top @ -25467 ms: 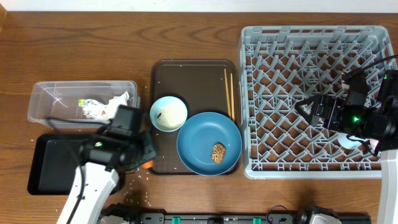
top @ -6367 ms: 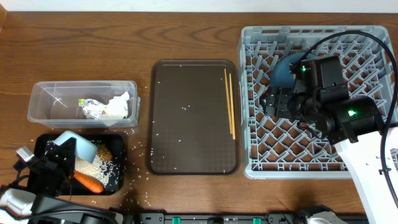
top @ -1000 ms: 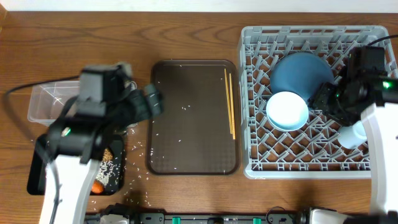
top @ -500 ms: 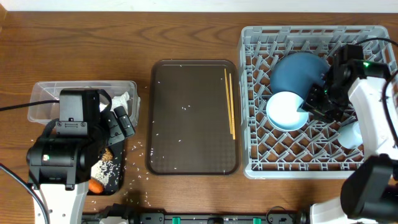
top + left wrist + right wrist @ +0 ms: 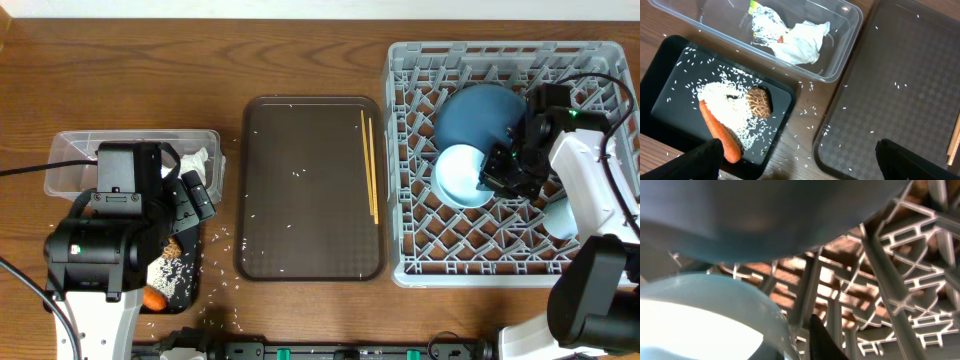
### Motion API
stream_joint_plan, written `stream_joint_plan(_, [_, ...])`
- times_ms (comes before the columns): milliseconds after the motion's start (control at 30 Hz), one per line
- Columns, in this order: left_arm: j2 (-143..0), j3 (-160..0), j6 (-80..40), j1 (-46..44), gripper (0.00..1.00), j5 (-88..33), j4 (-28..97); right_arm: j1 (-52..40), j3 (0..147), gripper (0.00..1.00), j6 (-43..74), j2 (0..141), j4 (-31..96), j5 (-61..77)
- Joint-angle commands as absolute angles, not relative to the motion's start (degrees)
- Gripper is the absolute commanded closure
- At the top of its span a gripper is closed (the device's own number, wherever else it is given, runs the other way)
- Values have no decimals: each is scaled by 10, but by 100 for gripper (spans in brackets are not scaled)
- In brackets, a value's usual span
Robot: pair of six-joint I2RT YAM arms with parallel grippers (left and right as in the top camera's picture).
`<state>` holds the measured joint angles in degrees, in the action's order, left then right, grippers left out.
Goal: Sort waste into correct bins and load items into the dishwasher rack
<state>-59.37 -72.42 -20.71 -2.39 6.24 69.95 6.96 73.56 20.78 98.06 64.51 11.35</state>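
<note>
Right gripper [image 5: 492,175], arm stretched leftward over the dishwasher rack [image 5: 415,250], clamped the rim of the upward-facing light blue bowl [image 5: 458,178].

blue plate [image 5: 478,112], bowl [image 5: 460,178] tilted in rack [image 5: 420,250]

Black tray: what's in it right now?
Rice pile, carrot and a brown food piece, seen from the left wrist. Overhead, the left arm covers most of the black tray.
</note>
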Motion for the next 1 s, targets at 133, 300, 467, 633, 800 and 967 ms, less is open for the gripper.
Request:
stream_joint_plan(133, [-595,-730,-200,-22,2,71,701,68,759,99,167,929,641,122])
stream_joint_plan(300, [-595,-730,-200,-22,2,71,701,59,766,99,175,844,641,41])
stream_joint_plan(467, [-595,-730,-200,-22,2,71,701,53,766,99,200,752,641,-155])
stream_joint_plan(633, [-595,-730,-200,-22,2,71,701,53,766,99,243,732,623,-413])
stream_joint_plan(800, [-595,-730,-200,-22,2,71,701,54,766,99,224,769,541,-576])
stream_joint_plan(967, [-595,-730,-200,-22,2,71,701,54,766,99,36,839,369,-721])
